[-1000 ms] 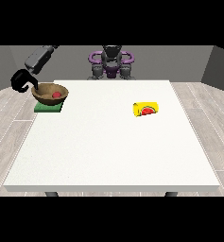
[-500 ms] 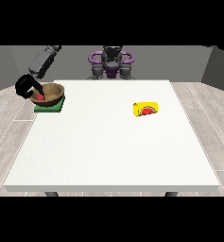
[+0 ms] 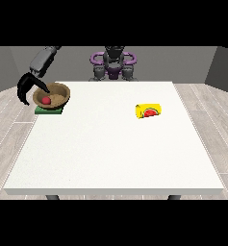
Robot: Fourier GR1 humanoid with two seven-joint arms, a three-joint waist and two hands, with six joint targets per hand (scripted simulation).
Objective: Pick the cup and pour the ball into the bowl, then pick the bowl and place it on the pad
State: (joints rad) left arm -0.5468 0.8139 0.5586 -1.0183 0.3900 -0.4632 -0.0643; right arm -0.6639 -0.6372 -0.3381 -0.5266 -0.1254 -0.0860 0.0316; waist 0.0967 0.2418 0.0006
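Bowl (image 3: 52, 95) sits on the green pad (image 3: 49, 110), near the table's (image 3: 115, 153) far corner at the view's left. Red ball (image 3: 46, 100) lies inside the bowl. Yellow cup (image 3: 148, 110) lies on its side, well apart from the bowl toward the view's right.

Risk, as judged: the hand at the view's left (image 3: 31, 88) hangs at the bowl's outer rim, with one dark finger reaching over the rim. If it draws away sideways, that finger could catch the rim and drag or tip the bowl off the pad, and the ball could roll out. The pad lies close to the table edge, so little margin there.

Hand pose: arm comes down from above the bowl, fingers spread and curved downward, gripping nothing that I can see. The other hand is not visible.
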